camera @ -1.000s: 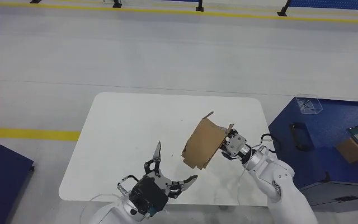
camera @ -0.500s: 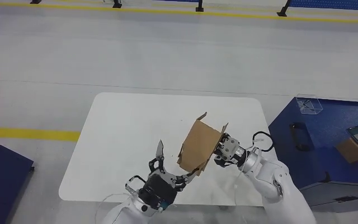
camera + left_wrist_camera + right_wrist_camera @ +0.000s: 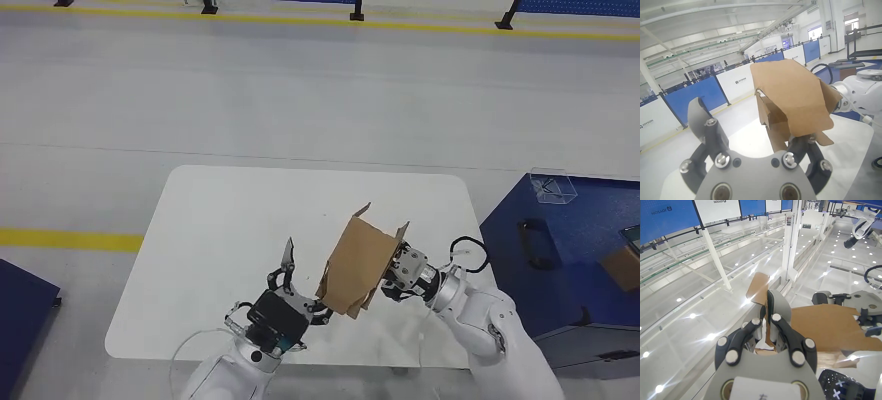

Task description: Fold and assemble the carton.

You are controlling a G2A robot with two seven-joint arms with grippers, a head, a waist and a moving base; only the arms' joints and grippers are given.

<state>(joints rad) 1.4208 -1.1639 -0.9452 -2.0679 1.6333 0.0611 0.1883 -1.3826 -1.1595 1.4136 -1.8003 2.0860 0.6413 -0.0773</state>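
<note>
Noted left gripper (image 3: 305, 282) splayed wide, facing right gripper (image 3: 767, 306) close by; latter pinched tight on carton (image 3: 360, 265) edge, wrist turned inward.

Dark printed wordmarks stand on the white barrier panels (image 3: 730, 91)

Carton (image 3: 358, 262): plain brown. Table (image 3: 220, 240): plain white. Floor stripe (image 3: 70, 240): yellow. Container (image 3: 560, 250): dark blue. Left gripper (image 3: 308, 282): grey and black.

White round-cornered table (image 3: 200, 260), pale grey glossy floor (image 3: 300, 90), yellow floor line (image 3: 70, 240) off the table's left edge, blue cabinet (image 3: 560, 260) by its right edge, blue-and-white barrier panels (image 3: 687, 91), white girdered ceiling (image 3: 706, 28), round ceiling lights (image 3: 678, 299)
</note>
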